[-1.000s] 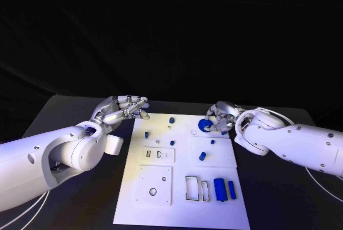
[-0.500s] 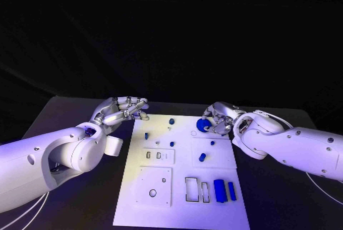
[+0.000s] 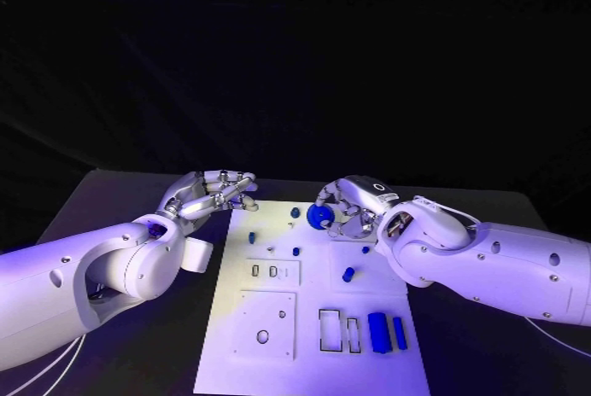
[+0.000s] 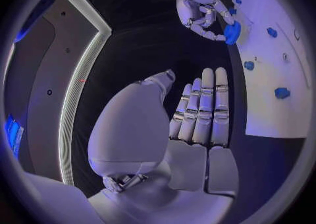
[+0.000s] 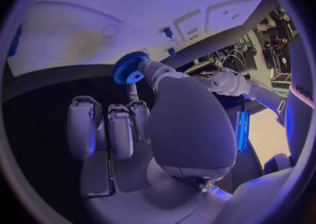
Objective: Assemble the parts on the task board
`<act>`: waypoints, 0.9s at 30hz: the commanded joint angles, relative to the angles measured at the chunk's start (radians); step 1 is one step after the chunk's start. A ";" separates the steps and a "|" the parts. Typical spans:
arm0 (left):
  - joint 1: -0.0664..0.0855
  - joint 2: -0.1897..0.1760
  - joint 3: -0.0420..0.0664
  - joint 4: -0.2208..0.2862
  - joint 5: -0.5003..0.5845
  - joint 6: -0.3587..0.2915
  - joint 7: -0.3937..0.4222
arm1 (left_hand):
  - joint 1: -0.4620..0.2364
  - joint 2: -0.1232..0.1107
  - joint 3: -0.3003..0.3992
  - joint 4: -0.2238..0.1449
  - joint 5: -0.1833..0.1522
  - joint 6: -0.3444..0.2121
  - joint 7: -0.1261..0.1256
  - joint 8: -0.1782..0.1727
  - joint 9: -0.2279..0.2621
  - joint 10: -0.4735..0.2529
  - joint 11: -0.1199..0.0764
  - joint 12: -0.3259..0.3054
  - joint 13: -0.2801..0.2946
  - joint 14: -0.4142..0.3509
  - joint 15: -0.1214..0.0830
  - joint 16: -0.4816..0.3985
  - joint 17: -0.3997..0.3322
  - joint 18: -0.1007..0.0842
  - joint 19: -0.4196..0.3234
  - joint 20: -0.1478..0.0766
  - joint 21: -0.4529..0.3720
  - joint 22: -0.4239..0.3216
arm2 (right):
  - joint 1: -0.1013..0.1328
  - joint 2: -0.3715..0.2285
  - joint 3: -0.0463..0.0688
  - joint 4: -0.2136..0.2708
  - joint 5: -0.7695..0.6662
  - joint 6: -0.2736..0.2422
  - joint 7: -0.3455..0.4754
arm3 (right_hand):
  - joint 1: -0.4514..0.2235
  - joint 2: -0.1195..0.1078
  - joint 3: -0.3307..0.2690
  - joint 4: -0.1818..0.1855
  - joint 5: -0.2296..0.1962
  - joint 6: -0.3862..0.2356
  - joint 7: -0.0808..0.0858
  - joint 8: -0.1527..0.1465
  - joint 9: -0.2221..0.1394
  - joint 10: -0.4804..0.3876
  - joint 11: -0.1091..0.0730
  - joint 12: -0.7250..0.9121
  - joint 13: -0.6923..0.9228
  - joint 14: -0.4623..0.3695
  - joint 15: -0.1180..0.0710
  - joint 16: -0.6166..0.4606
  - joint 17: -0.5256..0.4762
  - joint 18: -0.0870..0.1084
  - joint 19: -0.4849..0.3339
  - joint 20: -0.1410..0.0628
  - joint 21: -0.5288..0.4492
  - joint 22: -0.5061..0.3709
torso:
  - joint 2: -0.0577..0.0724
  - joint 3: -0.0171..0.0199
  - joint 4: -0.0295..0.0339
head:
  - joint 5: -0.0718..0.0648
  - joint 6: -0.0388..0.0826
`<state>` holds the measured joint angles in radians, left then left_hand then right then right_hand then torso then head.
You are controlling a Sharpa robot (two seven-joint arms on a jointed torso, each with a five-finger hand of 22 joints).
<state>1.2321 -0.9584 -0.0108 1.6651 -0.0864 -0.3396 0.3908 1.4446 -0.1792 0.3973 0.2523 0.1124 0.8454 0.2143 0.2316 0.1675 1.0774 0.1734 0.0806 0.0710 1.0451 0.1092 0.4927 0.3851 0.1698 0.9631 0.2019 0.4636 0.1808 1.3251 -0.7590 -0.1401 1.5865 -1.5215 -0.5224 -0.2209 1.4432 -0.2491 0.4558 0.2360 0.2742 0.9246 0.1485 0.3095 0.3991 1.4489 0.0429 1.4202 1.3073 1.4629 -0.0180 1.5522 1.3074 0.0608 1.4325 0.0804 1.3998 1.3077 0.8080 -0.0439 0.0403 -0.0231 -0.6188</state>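
Head view: my right hand [image 3: 348, 210] holds a blue gear [image 3: 320, 217] in its fingers, lifted above the task board's [image 3: 314, 328] far end. My left hand [image 3: 209, 194] hovers beside the board, fingers curled, holding nothing.

Right hand [image 3: 345, 210] pinches something between fingertips; left hand [image 3: 209, 194] hovers, fingers curled inward.

The right hand [image 3: 348, 210] covers the far right corner of the task board [image 3: 277, 328] — whatever lies under it is hidden. Its fingers hide part of the blue gear [image 5: 129, 67]. The board's near edge is cut off — small far parts are too tiny to tell.
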 commanded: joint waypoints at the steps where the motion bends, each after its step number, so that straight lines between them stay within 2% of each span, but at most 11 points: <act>1: 0.001 0.004 0.001 0.000 -0.002 0.019 0.004 | -0.004 0.003 -0.004 -0.004 -0.002 -0.008 0.031 -0.004 0.001 -0.006 0.001 -0.007 0.002 -0.008 -0.002 0.004 0.001 0.008 -0.006 -0.002 0.004 0.000 | -0.003 0.026 -0.001 0.001 -0.107 -0.035 -0.009 | -0.007 0.001 0.007 0.001 -0.002 0.042 -0.024 0.001 0.001 0.009 -0.001 0.004 0.107 0.098 -0.007 0.004 0.219 -0.008 0.007 0.003 0.006 0.072 | 0.002 -0.0009 0.0016 | -0.001 0.003; 7: 0.001 0.009 0.001 -0.001 -0.002 0.018 0.005 | -0.004 0.003 -0.004 -0.004 -0.002 -0.009 0.031 -0.004 0.001 -0.006 0.001 -0.007 0.002 -0.008 -0.002 0.004 0.001 0.008 -0.006 -0.001 0.004 0.000 | -0.013 0.095 -0.004 -0.031 -0.143 -0.031 -0.041 | -0.009 0.000 0.013 -0.003 -0.002 0.040 -0.024 -0.001 0.001 0.007 -0.001 0.001 0.105 0.098 -0.007 0.003 0.217 -0.008 0.006 0.003 0.006 0.072 | 0.002 -0.0026 0.0061 | -0.002 0.006; 11: 0.001 0.009 0.001 -0.001 -0.002 0.017 0.005 | -0.004 0.003 -0.004 -0.004 -0.002 -0.009 0.031 -0.005 0.001 -0.006 0.001 -0.007 0.002 -0.009 -0.002 0.005 0.002 0.008 -0.007 -0.001 0.004 0.000 | -0.022 0.128 -0.005 -0.055 -0.151 -0.025 -0.052 | -0.010 0.000 0.015 -0.003 -0.002 0.040 -0.024 -0.001 0.001 0.007 -0.001 0.001 0.104 0.098 -0.007 0.003 0.218 -0.008 0.006 0.003 0.006 0.072 | 0.004 -0.0034 0.0061 | 0.002 0.006; 13: 0.001 0.009 0.001 -0.001 -0.002 0.016 0.005 | -0.004 0.003 -0.004 -0.004 -0.002 -0.009 0.031 -0.005 0.001 -0.006 0.001 -0.007 0.002 -0.009 -0.002 0.005 0.002 0.008 -0.007 -0.001 0.004 0.000 | -0.027 0.142 -0.005 -0.066 -0.153 -0.022 -0.054 | -0.010 -0.001 0.017 -0.005 -0.002 0.039 -0.024 -0.002 0.000 0.007 -0.001 0.001 0.104 0.098 -0.007 0.003 0.218 -0.008 0.006 0.003 0.005 0.071 | 0.004 -0.0025 0.0033 | 0.005 0.006; 15: 0.001 0.008 0.001 -0.001 -0.002 0.015 0.005 | -0.004 0.003 -0.004 -0.004 -0.002 -0.009 0.031 -0.005 0.001 -0.006 0.001 -0.007 0.002 -0.009 -0.002 0.005 0.002 0.008 -0.007 -0.001 0.004 0.000 | -0.030 0.155 -0.005 -0.077 -0.154 -0.020 -0.055 | -0.010 -0.001 0.017 -0.005 -0.002 0.039 -0.024 -0.002 0.000 0.007 -0.001 0.001 0.104 0.098 -0.007 0.003 0.218 -0.008 0.006 0.003 0.005 0.071 | 0.006 -0.0023 0.0035 | 0.005 0.008; 23: 0.001 0.007 0.001 0.001 -0.002 0.015 0.005 | -0.004 0.003 -0.004 -0.004 -0.002 -0.009 0.031 -0.005 0.001 -0.006 0.001 -0.007 0.002 -0.009 -0.002 0.005 0.002 0.008 -0.007 -0.001 0.004 0.000 | -0.038 0.193 -0.007 -0.116 -0.156 -0.004 -0.056 | -0.012 -0.001 0.021 -0.008 -0.002 0.038 -0.023 -0.004 0.000 0.007 0.000 0.000 0.104 0.098 -0.007 0.003 0.217 -0.007 0.005 0.003 0.004 0.070 | 0.006 -0.0023 0.0039 | 0.005 0.000; 27: 0.001 0.007 0.001 0.002 -0.002 0.015 0.004 | -0.004 0.004 -0.004 -0.005 -0.002 -0.009 0.031 -0.005 0.002 -0.007 0.001 -0.007 0.002 -0.011 -0.002 0.005 0.003 0.008 -0.008 -0.001 0.004 0.000 | -0.042 0.207 -0.008 -0.135 -0.157 0.002 -0.056 | -0.015 -0.002 0.024 -0.009 -0.002 0.036 -0.022 -0.005 -0.001 0.007 0.000 0.001 0.105 0.098 -0.007 0.003 0.217 -0.007 0.005 0.003 0.004 0.070 | 0.006 -0.0008 0.0043 | 0.008 -0.003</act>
<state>1.2323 -0.9527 -0.0108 1.6642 -0.0864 -0.3392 0.3904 1.4446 -0.1792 0.3945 0.2496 0.1124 0.8418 0.2178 0.2316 0.1680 1.0775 0.1734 0.0806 0.0718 1.0415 0.1057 0.4925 0.3868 0.1698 0.9631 0.2019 0.4636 0.1808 1.2842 -0.5552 -0.1479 1.4568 -1.6573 -0.5368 -0.2669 1.4366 -0.2558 0.4762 0.2257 0.2682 0.9295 0.1505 0.2975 0.3973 1.4489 0.0429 1.4202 1.3079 1.4630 -0.0180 1.5518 1.3073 0.0608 1.4325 0.0804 1.3997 1.3074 0.8134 -0.0458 0.0440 -0.0165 -0.6192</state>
